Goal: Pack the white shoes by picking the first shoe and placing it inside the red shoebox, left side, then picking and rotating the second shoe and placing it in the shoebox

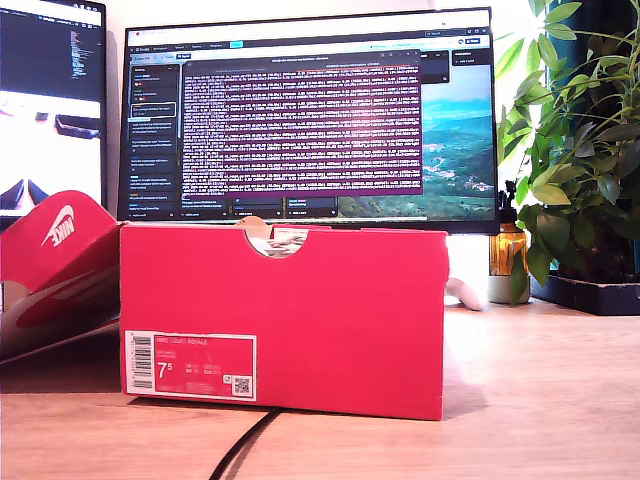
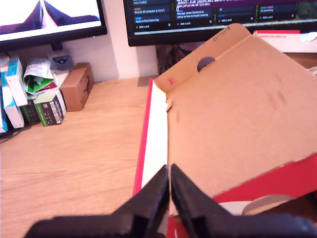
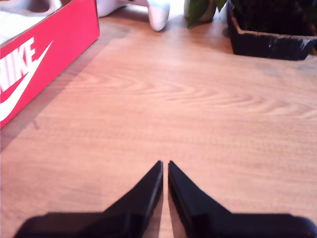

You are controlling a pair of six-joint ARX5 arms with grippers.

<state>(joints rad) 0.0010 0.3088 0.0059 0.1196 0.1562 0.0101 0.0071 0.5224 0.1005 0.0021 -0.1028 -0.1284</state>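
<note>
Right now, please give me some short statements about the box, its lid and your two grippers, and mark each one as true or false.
1. The lid of the box is open. True.
2. My first gripper holds a shoe. False: its jaws are shut on nothing, just above the lid's edge.
3. My second gripper is shut above bare desk. True.
4. The box label reads 9. False: it reads 7.5.
5. The box stands in front of a monitor. True.
6. A cable runs over the top of the box. False: it lies on the desk, coming from under the box toward the camera.
</note>
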